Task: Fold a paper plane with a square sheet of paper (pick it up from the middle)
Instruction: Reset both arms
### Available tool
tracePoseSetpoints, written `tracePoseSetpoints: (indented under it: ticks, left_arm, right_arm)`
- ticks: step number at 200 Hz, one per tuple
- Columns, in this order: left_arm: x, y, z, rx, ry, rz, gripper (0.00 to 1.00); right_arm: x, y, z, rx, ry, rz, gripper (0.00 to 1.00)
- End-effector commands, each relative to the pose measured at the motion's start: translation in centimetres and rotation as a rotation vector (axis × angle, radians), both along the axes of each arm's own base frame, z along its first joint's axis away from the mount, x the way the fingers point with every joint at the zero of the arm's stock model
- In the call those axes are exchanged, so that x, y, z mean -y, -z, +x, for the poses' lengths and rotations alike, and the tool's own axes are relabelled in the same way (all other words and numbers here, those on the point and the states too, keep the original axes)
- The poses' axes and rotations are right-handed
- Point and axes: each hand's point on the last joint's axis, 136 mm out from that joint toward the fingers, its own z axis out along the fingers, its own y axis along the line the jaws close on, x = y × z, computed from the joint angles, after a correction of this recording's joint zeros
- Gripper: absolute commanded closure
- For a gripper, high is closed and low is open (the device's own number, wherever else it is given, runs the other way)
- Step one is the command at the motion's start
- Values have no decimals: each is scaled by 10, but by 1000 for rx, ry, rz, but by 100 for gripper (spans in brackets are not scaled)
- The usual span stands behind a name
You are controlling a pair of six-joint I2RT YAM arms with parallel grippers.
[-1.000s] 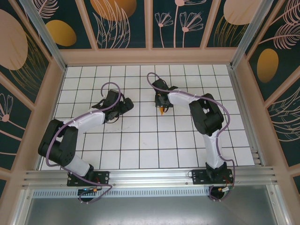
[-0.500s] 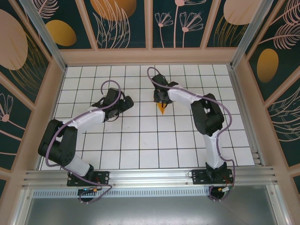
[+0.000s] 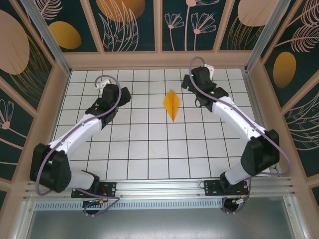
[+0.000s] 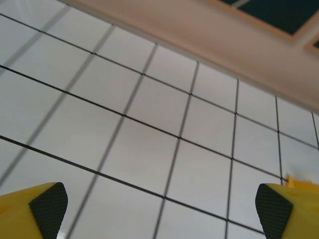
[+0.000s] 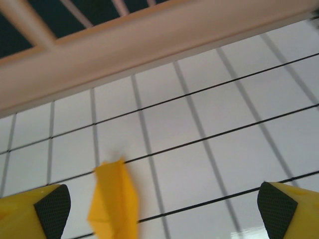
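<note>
The paper plane (image 3: 172,104) is an orange-yellow dart lying on the white grid table (image 3: 149,149), its point toward the near side, and nothing touches it. In the right wrist view the paper plane (image 5: 114,199) lies low and left, between the spread fingertips (image 5: 52,205). My right gripper (image 3: 192,90) stands open to the plane's right, apart from it. My left gripper (image 3: 122,95) stands open to the plane's left, several squares away. In the left wrist view there is bare table between the pads (image 4: 47,204), and a sliver of the plane (image 4: 301,182) shows at the right edge.
Wooden frame walls with dark floral panels (image 3: 159,25) close the table at the back and both sides. The back wall's rail (image 5: 149,45) is near both grippers. An aluminium rail (image 3: 159,186) runs along the near edge by the arm bases.
My right gripper opened and let go of the plane, then drew back to the right and rear. The plane now lies flat on the table. My left arm pulled away to the left.
</note>
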Motion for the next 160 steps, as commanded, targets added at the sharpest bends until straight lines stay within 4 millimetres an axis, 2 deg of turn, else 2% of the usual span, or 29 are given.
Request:
tracePoseSetpoints:
  ticks: [1,19,40,73,96,121,147,160]
  left_arm:
    - [-51,-10,-13,96,-154,162,1]
    - [-84,-10,-28,154,-263,214,2]
    - [-118,5,-47,173,-369,280,2]
    - [-146,31,-65,166,-424,372,1]
    - [-150,48,-63,172,-371,390,2]
    - [-139,55,-52,231,-249,379,1]
    - [-123,50,-42,305,-125,387,2]
    - [-121,47,-40,345,-98,383,2]
  right_arm:
    - [58,1,-7,64,151,-99,1]
    - [99,13,-18,93,242,-133,1]
    - [135,37,-31,125,299,-139,1]
    - [164,87,-46,98,298,-126,1]
    - [166,110,-57,139,259,-180,1]
    - [168,121,-62,197,211,-183,1]
    - [164,118,-61,290,151,-136,1]
    - [161,117,-58,324,116,-131,1]
